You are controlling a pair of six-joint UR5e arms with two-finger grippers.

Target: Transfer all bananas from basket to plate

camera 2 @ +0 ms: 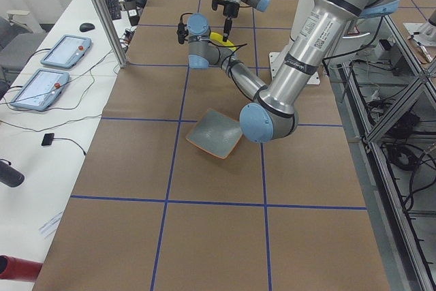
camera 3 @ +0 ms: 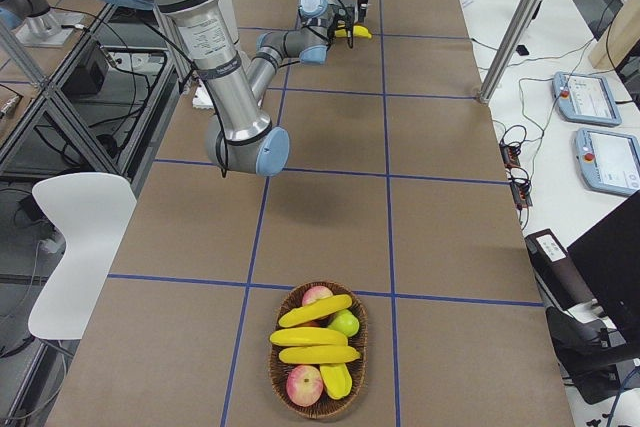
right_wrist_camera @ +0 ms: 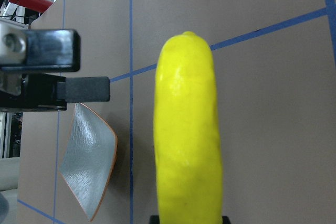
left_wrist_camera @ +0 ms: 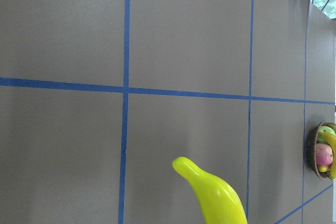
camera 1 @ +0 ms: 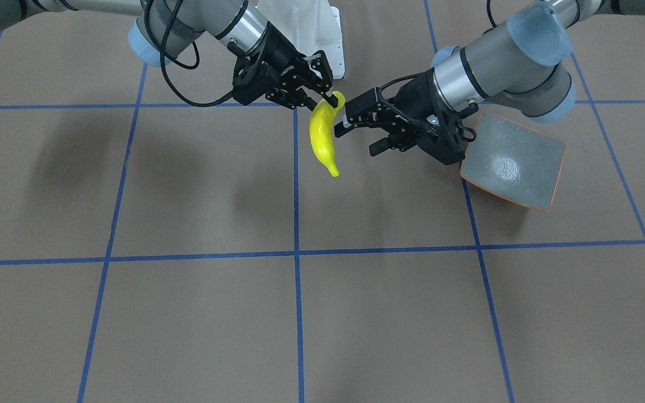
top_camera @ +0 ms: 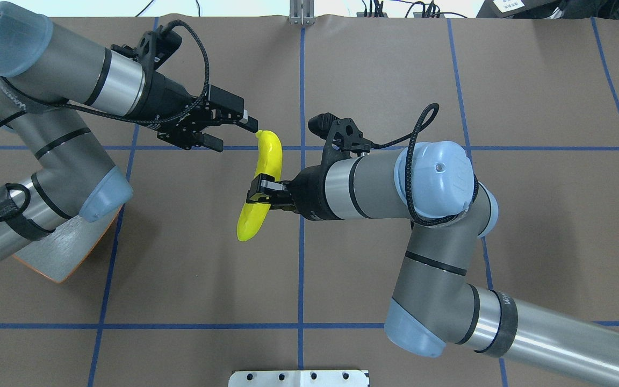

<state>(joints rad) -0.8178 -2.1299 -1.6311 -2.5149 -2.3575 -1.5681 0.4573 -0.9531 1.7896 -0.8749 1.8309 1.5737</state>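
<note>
Overhead exterior is showing the table (top_camera: 395, 80) w/ blue grid. Plate (top_camera: 67, 253) is lying behind L pincer (top_camera: 236, 135), half under that arm. Basket (camera 3: 318, 352) is sitting well apart from both pincers, holding more bananas (camera 3: 312, 335). R pincer (top_camera: 264, 196) is clamping one banana (top_camera: 268, 161) in mid-air. L pincer is gaping wide, gripping nothing, one fingertip just beside banana's far end.

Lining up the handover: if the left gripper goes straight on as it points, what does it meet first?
Most likely the banana held by the right gripper. The open left gripper points at it from close by, though depth is unclear: it could pass beside it.
</note>
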